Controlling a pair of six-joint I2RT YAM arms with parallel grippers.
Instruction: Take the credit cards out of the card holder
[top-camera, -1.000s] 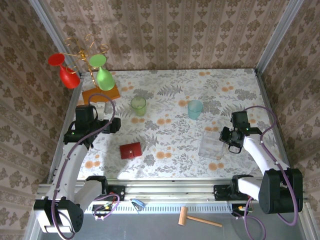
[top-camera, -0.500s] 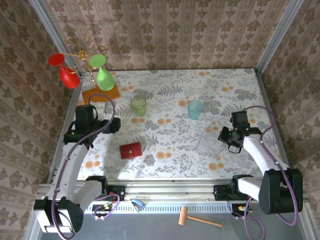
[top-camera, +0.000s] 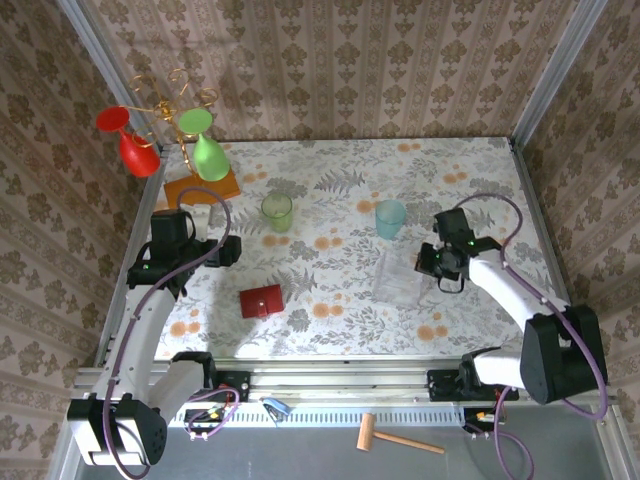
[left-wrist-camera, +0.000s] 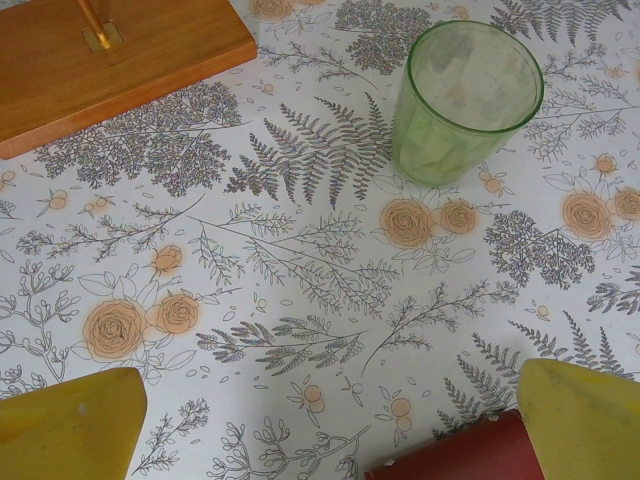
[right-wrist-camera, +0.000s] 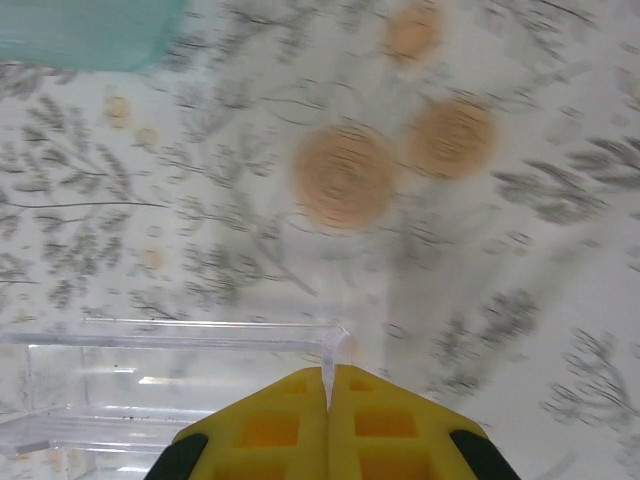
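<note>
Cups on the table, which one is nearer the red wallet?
The green cup, standing just beyond the red wallet on the left side; the light blue cup stands farther off to the right.

No writing, label, brand, number or sign can be read on anything here.

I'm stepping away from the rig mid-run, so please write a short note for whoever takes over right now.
Left gripper: open, holding nothing, high above the table, clear of the card holder.
Right gripper: shut on the thin wall of a clear plastic box, right of centre.
Card holder: folded shut on the table near the left arm, touched by neither gripper.
Done: the clear plastic box is gripped; no credit cards are out.
Left: open the card holder and pull out the credit cards.
</note>
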